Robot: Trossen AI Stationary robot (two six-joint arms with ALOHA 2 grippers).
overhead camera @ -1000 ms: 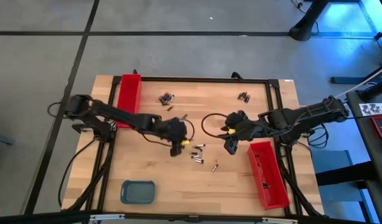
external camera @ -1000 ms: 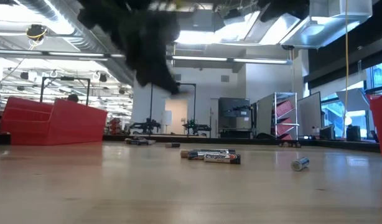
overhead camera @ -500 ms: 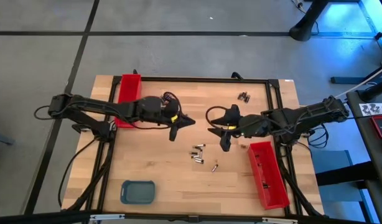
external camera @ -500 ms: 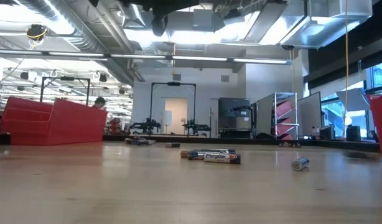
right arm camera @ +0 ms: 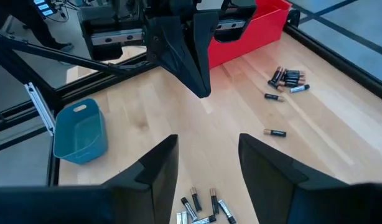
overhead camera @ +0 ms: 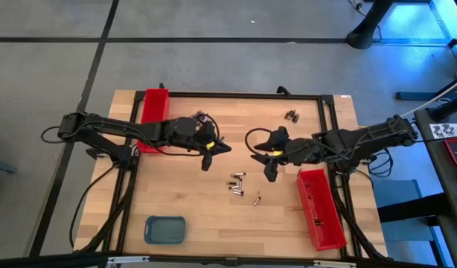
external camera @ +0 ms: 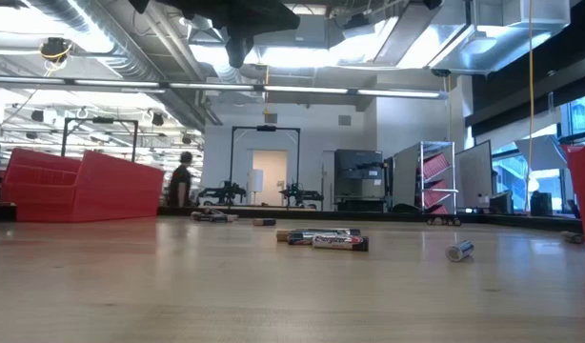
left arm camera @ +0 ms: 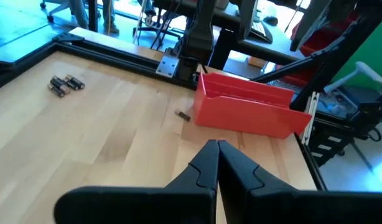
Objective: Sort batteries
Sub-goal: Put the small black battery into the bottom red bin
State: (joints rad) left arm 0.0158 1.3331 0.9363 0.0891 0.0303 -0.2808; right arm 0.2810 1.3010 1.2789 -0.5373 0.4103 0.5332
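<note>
- Batteries lie loose mid-table, with smaller clusters near the far edge and beside the left red tray.
- Left hand hangs above the table, fingers pressed together, holding nothing.
- Right hand hovers beside the central batteries, fingers apart and empty, near the right red tray.

Both arms were dark, nearly black, built of 6 jointed links, with thin black cables looping near the wrists. Small yellow marks showed beside the left pincer and the right pincer. Each pincer carried 2 tapering matte-black fingers.
</note>
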